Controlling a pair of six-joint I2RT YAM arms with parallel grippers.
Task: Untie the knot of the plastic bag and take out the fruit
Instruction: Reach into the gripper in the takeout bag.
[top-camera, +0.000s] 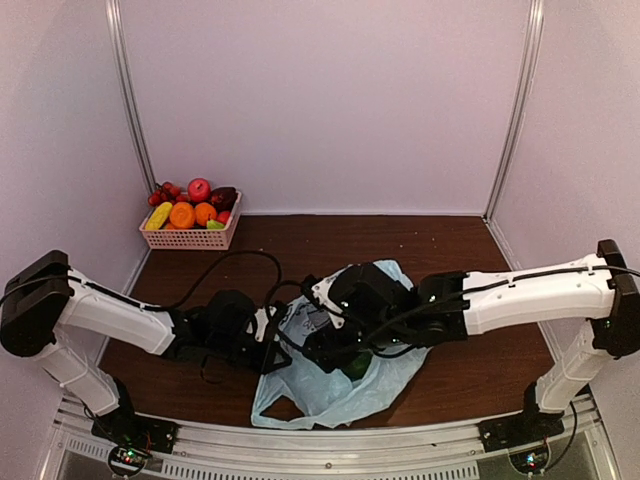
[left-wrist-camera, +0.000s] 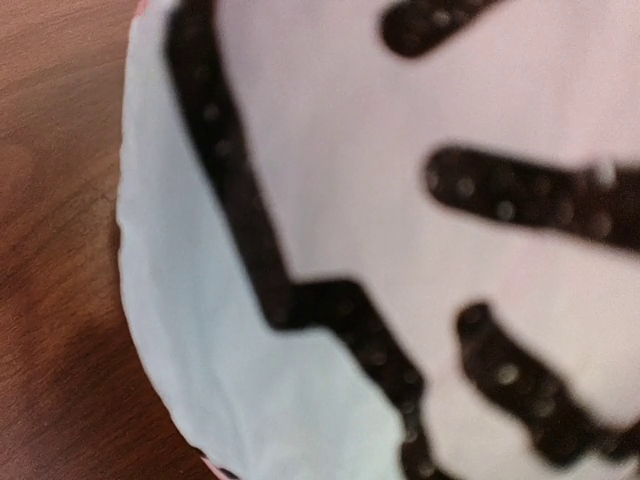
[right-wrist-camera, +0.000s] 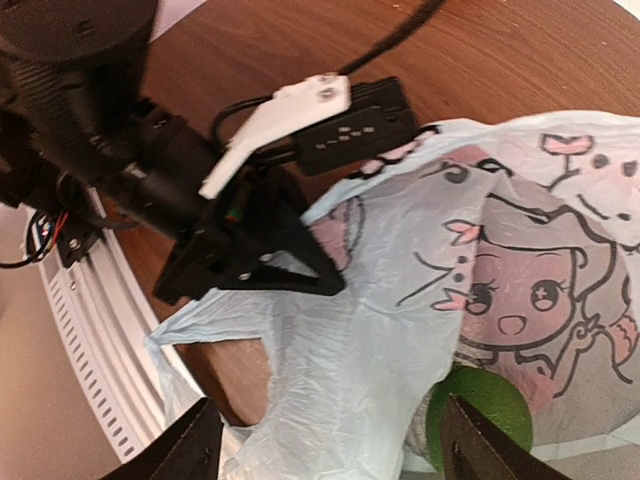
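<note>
The light blue plastic bag (top-camera: 330, 395) lies at the near middle of the table, cartoon print up (right-wrist-camera: 500, 290). One handle loop (right-wrist-camera: 200, 330) hangs open and no knot shows. A green round fruit (right-wrist-camera: 482, 412) sits inside the bag, seen through its open mouth. My left gripper (right-wrist-camera: 330, 283) has its black fingers together on the bag's upper edge. The bag's print (left-wrist-camera: 400, 200) fills the left wrist view and hides the fingers. My right gripper (right-wrist-camera: 330, 455) is wide open just above the bag, fingers (right-wrist-camera: 190, 450) either side of the plastic.
A pink lattice basket (top-camera: 190, 237) holding several toy fruits stands at the far left corner by the wall. White walls enclose the table on three sides. Black cables (top-camera: 235, 262) trail across the wood behind the left arm.
</note>
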